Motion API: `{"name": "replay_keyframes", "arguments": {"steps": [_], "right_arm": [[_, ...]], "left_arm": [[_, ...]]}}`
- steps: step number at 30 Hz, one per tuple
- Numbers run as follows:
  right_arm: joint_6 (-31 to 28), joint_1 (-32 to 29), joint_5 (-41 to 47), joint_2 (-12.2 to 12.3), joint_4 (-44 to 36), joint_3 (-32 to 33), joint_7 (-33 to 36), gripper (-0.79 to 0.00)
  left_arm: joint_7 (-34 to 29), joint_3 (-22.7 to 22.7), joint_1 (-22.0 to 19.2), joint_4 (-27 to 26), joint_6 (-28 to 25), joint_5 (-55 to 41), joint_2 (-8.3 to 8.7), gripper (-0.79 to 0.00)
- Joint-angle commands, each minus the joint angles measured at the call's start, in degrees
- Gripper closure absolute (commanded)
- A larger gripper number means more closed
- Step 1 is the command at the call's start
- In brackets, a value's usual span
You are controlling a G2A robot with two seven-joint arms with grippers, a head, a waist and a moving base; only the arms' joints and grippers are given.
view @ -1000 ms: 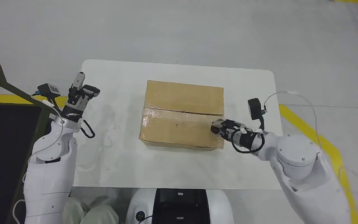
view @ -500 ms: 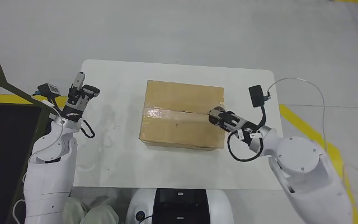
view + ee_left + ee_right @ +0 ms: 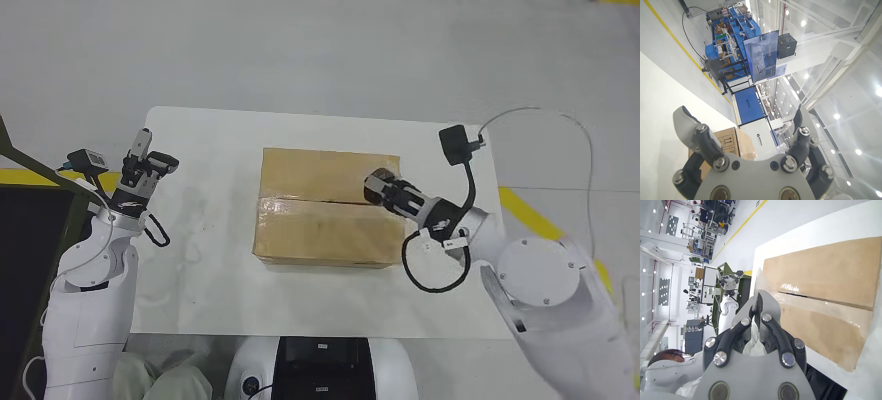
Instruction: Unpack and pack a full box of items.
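Observation:
A closed brown cardboard box [image 3: 320, 215] lies in the middle of the white table [image 3: 200, 290]. Clear glossy tape runs along its centre seam [image 3: 791, 289]. My right gripper [image 3: 375, 187] hovers over the box's right end, by the seam. In the right wrist view it [image 3: 755, 301] is shut on a strip of clear tape [image 3: 758, 279] that rises from the fingertips. My left gripper [image 3: 148, 160] stands open at the table's left edge, well away from the box [image 3: 734, 140], with nothing between its fingers [image 3: 684, 115]. It also shows far off in the right wrist view [image 3: 730, 277].
Bare table lies to the left and in front of the box. A black cable [image 3: 430, 275] loops from the right wrist beside the box's right end. A yellow floor line [image 3: 520, 205] runs past the table's right side.
My right gripper has moved from the box's front right corner back across the lid to the seam, pulling the tape strip with it. The left arm has kept still.

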Motion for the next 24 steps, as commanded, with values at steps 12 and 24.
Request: {"name": "replay_keyframes", "arguments": {"steps": [12, 24], "right_arm": [[-5.86, 11.55, 0.00, -1.72, 3.42, -6.85, 1.21, 0.000], [-5.32, 24.71, -0.22, -4.63, 9.47, -15.49, 1.41, 0.000]], "left_arm": [[0.00, 0.00, 0.00, 0.00, 0.00, 0.00, 0.00, -0.785], [0.00, 0.00, 0.00, 0.00, 0.00, 0.00, 0.00, -0.785]]}}
